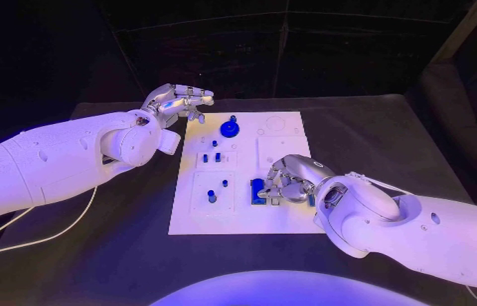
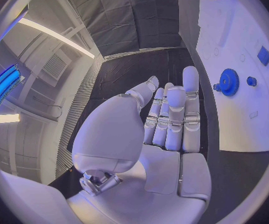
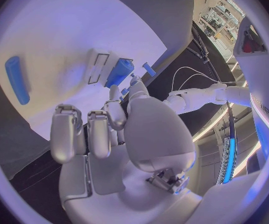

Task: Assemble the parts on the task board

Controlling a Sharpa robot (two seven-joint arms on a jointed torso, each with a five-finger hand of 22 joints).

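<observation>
The white task board (image 1: 238,213) lies in the middle of the table. A blue gear (image 1: 229,128) stands near its far edge, and small blue pegs (image 1: 211,196) stand in its left half. My right hand (image 1: 288,180) hovers over the board's right half. Its thumb and a fingertip (image 3: 114,92) hover above a blue block (image 3: 119,72), also seen as the blue block (image 1: 258,190). A blue cylinder (image 3: 16,79) lies beside this hand. My left hand (image 1: 179,103) hovers off the board's far left corner, fingers stretched out, holding nothing. The gear (image 2: 228,82) lies beyond its fingertips.
Round recesses (image 1: 273,123) mark the board's far right corner. A white cable (image 1: 60,230) trails over the black table below my left arm. Bare table surrounds the board on every side.
</observation>
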